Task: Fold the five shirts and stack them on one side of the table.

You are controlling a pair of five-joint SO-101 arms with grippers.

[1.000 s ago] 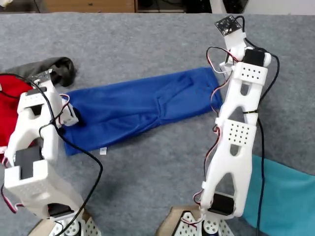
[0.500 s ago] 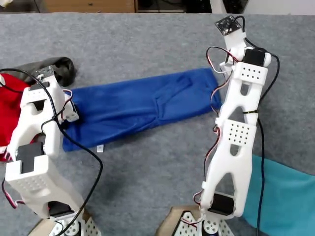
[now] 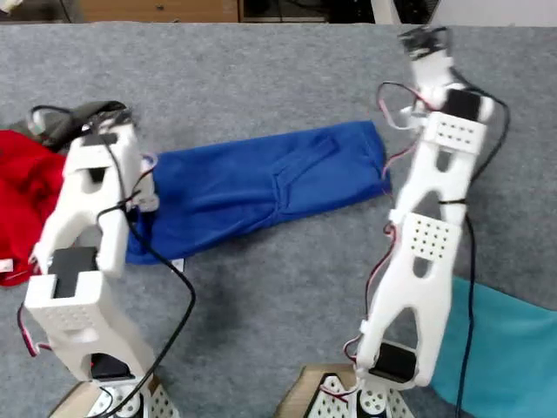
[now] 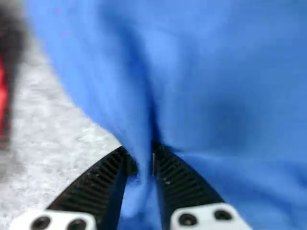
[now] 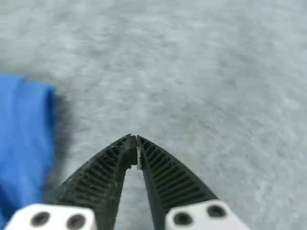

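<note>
Tightly, left pincer pinches soft blue shirt fold (fuzzy grey table).

Your left arm stretches forward on its side, wrist angled down – its left gripper is clamped on a fold of the blue shirt, jaws nearly together. Your right arm extends far forward, almost straight – the right gripper has its tips closed together

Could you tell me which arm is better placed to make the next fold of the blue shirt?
Probably the left: the left gripper is shut on a fold of the blue shirt, while the right gripper is shut on nothing above the table beside it.
</note>
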